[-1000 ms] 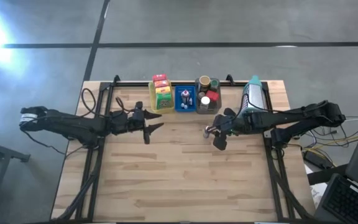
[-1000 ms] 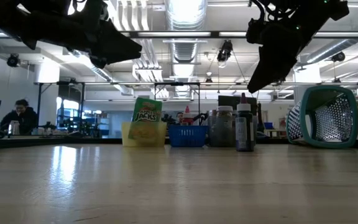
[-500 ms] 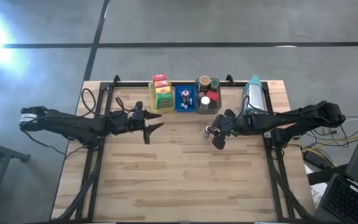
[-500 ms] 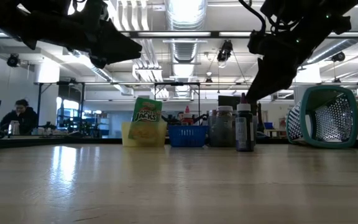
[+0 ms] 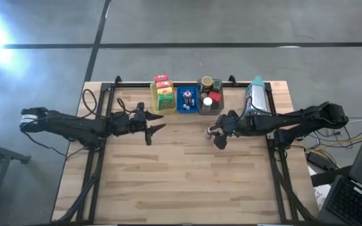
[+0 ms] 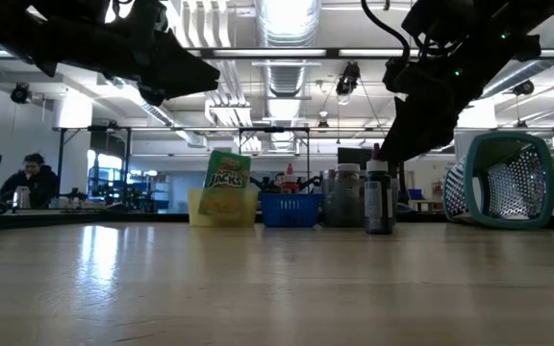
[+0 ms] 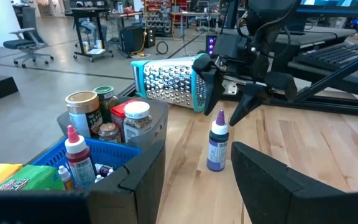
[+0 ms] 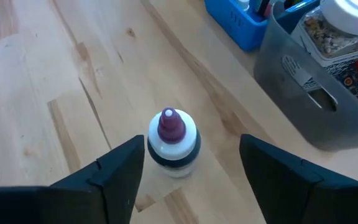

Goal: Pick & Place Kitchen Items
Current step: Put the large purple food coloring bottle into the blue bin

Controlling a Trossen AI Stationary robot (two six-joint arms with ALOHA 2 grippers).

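Note:
A small dark bottle with a white collar and purple cap stands upright on the wood, near the grey tray; it also shows in the low view and the left wrist view. My right gripper is open and hovers just above it, one finger on either side of the cap, touching nothing; the low view shows that gripper slanting down over the bottle. My left gripper waits open above the table, left of the trays.
Along the far edge stand a yellow tray with snack boxes, a blue tray with small bottles, and the grey tray holding jars. A teal mesh basket lies on its side to the right. Bare wood fills the near half.
My right gripper has come down a little toward the bottle's cap, staying open. The bottle has not moved.

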